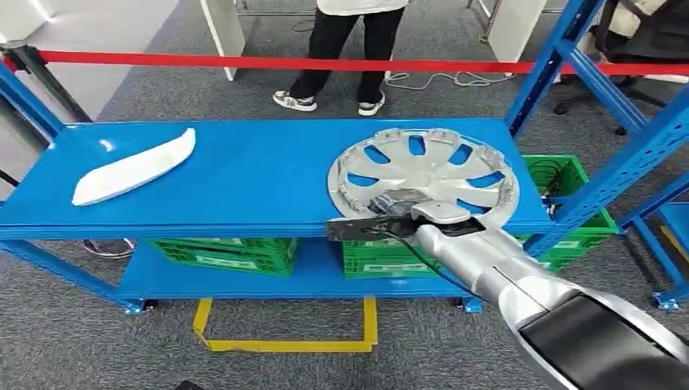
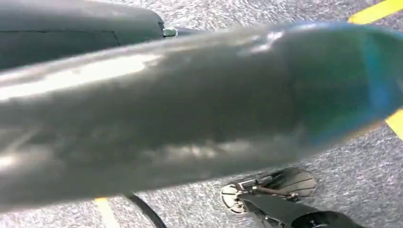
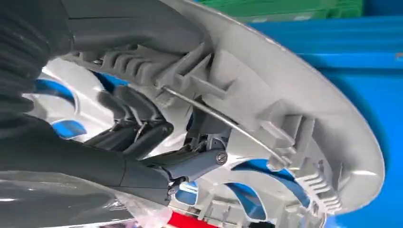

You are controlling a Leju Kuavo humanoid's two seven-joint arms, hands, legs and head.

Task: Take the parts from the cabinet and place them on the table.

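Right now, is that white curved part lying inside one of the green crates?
No, the white curved part lies on the blue shelf top, while the green crates sit below.

Grey carpet floor (image 1: 244, 357) throughout. Blue metal shelving rack (image 1: 268, 175) in the middle with a flat blue top shelf and a lower shelf; green plastic crates (image 1: 223, 253) sit on the lower shelf, another green crate (image 1: 569, 183) at the right end. Blue perforated uprights (image 1: 626, 162) slant up on the right. Yellow tape outline (image 1: 284, 344) on the carpet in front of the rack. Red barrier tape (image 1: 244, 61) stretches across behind it. A person (image 1: 341, 57) in dark trousers and sneakers stands beyond the tape. White cable (image 1: 439, 80) lies on the carpet; black office chair (image 1: 642, 36) top right. Even indoor light.
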